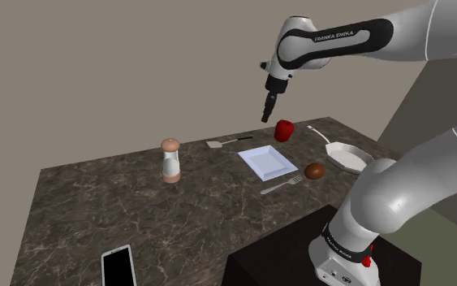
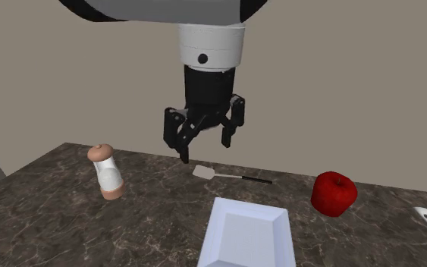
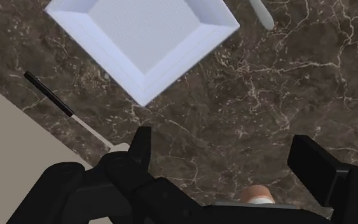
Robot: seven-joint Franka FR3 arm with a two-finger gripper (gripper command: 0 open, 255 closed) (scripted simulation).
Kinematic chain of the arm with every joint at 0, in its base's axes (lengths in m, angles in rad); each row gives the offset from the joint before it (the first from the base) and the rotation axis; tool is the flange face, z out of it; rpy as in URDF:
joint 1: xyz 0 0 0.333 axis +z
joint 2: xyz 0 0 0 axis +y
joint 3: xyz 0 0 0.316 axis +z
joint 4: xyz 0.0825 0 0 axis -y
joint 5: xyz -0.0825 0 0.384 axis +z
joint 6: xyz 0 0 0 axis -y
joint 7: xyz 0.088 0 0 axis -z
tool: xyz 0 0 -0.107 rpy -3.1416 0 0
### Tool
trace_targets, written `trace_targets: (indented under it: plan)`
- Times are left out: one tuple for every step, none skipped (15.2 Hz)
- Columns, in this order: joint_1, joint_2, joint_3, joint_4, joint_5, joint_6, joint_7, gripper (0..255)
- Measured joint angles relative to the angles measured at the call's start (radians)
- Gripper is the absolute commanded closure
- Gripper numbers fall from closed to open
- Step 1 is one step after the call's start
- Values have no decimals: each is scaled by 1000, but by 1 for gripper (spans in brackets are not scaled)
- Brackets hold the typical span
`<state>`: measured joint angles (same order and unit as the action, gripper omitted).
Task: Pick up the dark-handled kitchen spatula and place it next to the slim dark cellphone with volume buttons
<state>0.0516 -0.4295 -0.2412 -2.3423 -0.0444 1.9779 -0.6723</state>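
In the shoulder view we see the gripper [image 1: 268, 115] hanging in the air above the far part of the dark marbled counter [image 1: 97, 203], near the spatula [image 1: 228, 142] and the red apple [image 1: 283, 130]; the spatula lies flat by the far edge, well apart from the cellphone [image 1: 118, 266], which rests screen up at the near edge. In the second exterior view we find the 2 fingers [image 2: 181, 140] spread wide with nothing between them, hovering over the counter close to the spatula's pale blade, its dark handle pointing toward the apple. In the wrist view we see the spatula lying just beside 1 finger, between the white square plate [image 3: 145, 38] and the counter's edge, and neither finger touches it
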Motion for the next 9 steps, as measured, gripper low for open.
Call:
trace_targets:
  plan:
    - [4, 41, -18, 18, -1, 19, -42, 0]
    - [11, 77, -28, 23, 0, 45, -78, 0]
    - [15, 121, -45, 46, 3, 63, -122, 0]
    - [17, 157, -61, 63, 4, 77, -168, 0]
    - [20, 190, -73, 75, 7, 93, -209, 0]
    - [23, 223, -82, 91, 12, 106, -247, 0]
    - [26, 262, -92, 104, 19, 128, -288, 0]
    - [28, 312, -103, 134, 30, 143, -334, 0]
    - [30, 355, -109, 141, 41, 172, -375, 0]
